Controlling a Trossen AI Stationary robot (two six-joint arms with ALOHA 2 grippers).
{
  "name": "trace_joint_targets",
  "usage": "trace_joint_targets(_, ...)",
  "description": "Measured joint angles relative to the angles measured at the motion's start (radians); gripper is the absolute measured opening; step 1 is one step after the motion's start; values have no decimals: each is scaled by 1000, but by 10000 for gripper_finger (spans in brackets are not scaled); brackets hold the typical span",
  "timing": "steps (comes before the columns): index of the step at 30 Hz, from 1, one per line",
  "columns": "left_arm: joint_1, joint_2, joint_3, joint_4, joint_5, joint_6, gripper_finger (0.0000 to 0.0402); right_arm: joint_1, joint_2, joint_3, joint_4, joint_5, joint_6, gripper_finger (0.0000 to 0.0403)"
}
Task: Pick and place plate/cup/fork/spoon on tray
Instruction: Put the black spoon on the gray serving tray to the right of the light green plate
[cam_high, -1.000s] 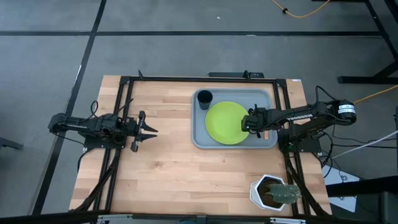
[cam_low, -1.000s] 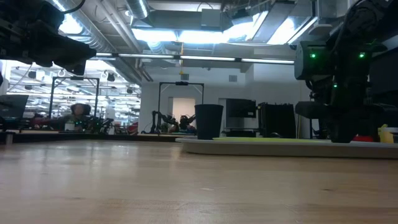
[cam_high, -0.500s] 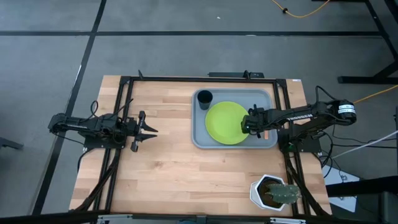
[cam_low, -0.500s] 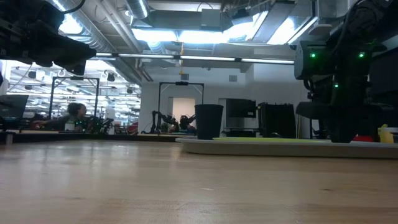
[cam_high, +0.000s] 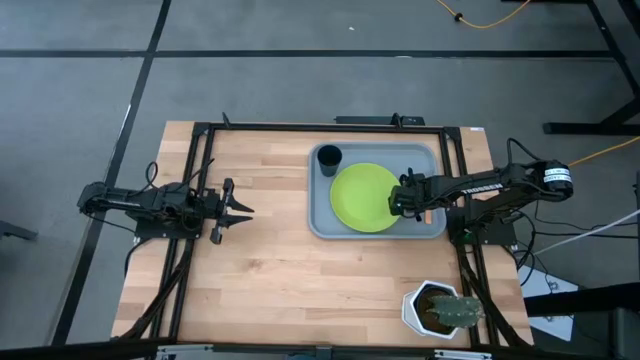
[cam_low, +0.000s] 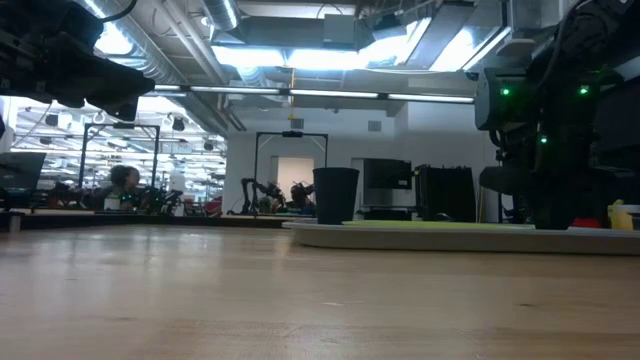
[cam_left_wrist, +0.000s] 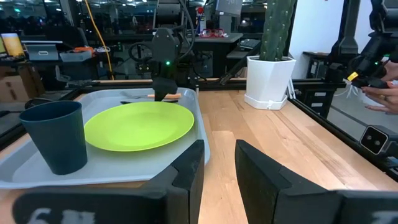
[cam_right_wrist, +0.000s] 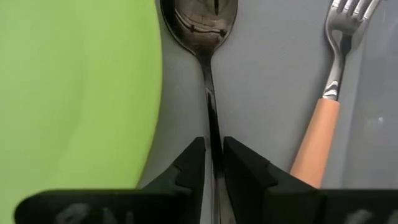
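The grey-blue tray (cam_high: 425, 226) lies at the table's far right. On it rest the lime-green plate (cam_high: 365, 197), the dark cup (cam_high: 328, 157) upright at the far left corner, the dark spoon (cam_right_wrist: 200, 25) and the orange-handled fork (cam_right_wrist: 323, 118), which lie side by side right of the plate. My right gripper (cam_high: 405, 196) is low over the tray beside the plate's right edge, part open around the spoon. My left gripper (cam_high: 243, 211) is open and empty over bare wood at the table's left. It faces the tray (cam_left_wrist: 155, 163). My right gripper has the spoon's thin handle (cam_right_wrist: 212, 127) between its two parted fingers, partway down from the bowl. The fingers come from above, pointing down, one on each side of the handle. The spoon's bowl (cam_right_wrist: 199, 22) lies on the tray floor (cam_right_wrist: 273, 62) next to the plate's rim (cam_right_wrist: 152, 93).
A white hexagonal pot with a cactus (cam_high: 440, 308) stands at the table's near right corner. Black frame rails run along the table's edges. Bare wood spreads between my left gripper and the tray. A person's hand (cam_left_wrist: 382, 93) shows beyond the table.
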Motion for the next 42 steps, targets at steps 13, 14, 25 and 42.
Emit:
trace_joint_targets(13, 0, 0, 0, 0, 0, 0, 83, 0, 0, 0, 1, 0, 21, 64)
trace_joint_targets(14, 0, 0, 0, 0, 0, 0, 83, 0, 0, 0, 0, 0, 13, 64)
trace_joint_targets(25, 0, 0, 0, 0, 0, 0, 83, 0, -2, 0, -6, 8, -49, 10)
trace_joint_targets(42, 0, 0, 0, 0, 0, 0, 83, 0, 0, 0, -10, 25, 183, 2)
